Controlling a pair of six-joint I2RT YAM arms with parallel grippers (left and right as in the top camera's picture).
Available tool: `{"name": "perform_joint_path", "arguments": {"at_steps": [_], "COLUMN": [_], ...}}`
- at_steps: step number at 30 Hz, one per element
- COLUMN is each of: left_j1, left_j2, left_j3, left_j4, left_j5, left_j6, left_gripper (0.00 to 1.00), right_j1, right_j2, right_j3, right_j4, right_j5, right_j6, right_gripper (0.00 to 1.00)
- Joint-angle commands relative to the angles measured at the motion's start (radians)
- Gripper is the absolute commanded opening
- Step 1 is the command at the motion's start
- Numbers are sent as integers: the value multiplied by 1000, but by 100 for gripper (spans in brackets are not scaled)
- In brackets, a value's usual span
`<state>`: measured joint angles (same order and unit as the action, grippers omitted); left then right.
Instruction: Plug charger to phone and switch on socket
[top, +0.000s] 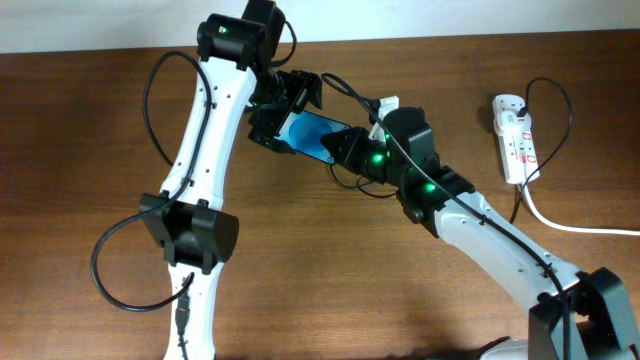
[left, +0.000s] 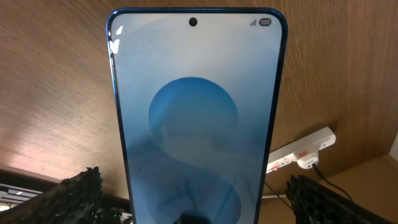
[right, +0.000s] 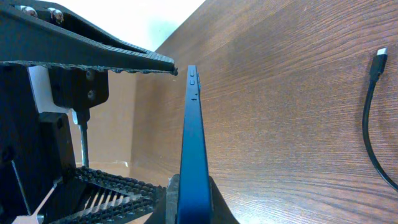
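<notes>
The phone, its blue screen lit, is held face up above the table between both arms. My right gripper is shut on its lower end; in the right wrist view the fingers pinch the thin blue edge of the phone. My left gripper stands open around the phone, and its fingers are clear of both sides. The charger's plug tip lies on the table near the middle. The white socket lies at the far right, also seen as the socket behind the phone.
A thin black cable loops from the socket's plug. A thick white lead runs off toward the right edge. The left arm stretches up the table's left half, and the right arm crosses the right half diagonally.
</notes>
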<state>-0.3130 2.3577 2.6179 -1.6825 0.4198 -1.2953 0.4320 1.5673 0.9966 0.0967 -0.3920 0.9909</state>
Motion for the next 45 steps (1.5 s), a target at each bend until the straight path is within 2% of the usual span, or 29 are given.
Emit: {"name": "perform_joint_path", "arguments": {"at_steps": [1,4,5,8,10,13,15,16,18,20,22,24,27,29,31,35,37,41,43,45], "left_j1": [15,28,28,28,28,28,28,28,28,28,28,28,28,28,28,28,28,28,28,28], "left_j2": [-2,-2,-2,-2,-2,-2,-2,-2,-2,-2,-2,-2,-2,-2,-2,-1,0,0,0,0], "left_j3": [23,23,23,23,23,23,23,23,23,23,23,23,22,22,22,20,15,-59,-140,-227], "left_j4": [2,39,48,58,69,72,74,76,85,104,148,164,164,164,165,225,287,426,554,652], "left_j5": [10,11,11,11,11,11,69,76,76,176,333,363,363,363,363,476,585,694,778,831], "left_j6": [38,283,402,573,728,809,928,935,961,995,1036,1036,1036,1036,1036,1035,1035,1015,951,940], "left_gripper": [99,99,100,99,99,99,99,99,99,99,99,99,99,99,99,99,99,99,99,99], "right_j1": [-9,-71,-121,-222,-303,-481,-587,-640,-699,-708,-708,-708,-708,-708,-706,-616,-544,-454,-418,-395], "right_j2": [-11,-25,-42,-135,-240,-421,-520,-565,-626,-658,-657,-657,-654,-637,-601,-445,-359,-257,-238,-237], "right_j3": [7,7,7,7,7,7,7,7,6,5,-15,-82,-253,-377,-464,-494,-494,-493,-493,-491], "right_j4": [5,-77,-126,-249,-377,-589,-685,-726,-764,-763,-700,-575,-282,8,225,586,667,787,789,783], "right_j5": [-14,-64,-97,-127,-129,-129,-129,-129,-184,-206,-203,-203,-198,-194,-137,-76,11,104,145,193], "right_j6": [-21,-79,-111,-233,-331,-430,-445,-445,-445,-403,-305,-182,0,103,303,345,411,511,550,673], "right_gripper": [4,4,4,4,4,4,4,4,4,4,4,4,4,4,4,4,4,4,4,4]}}
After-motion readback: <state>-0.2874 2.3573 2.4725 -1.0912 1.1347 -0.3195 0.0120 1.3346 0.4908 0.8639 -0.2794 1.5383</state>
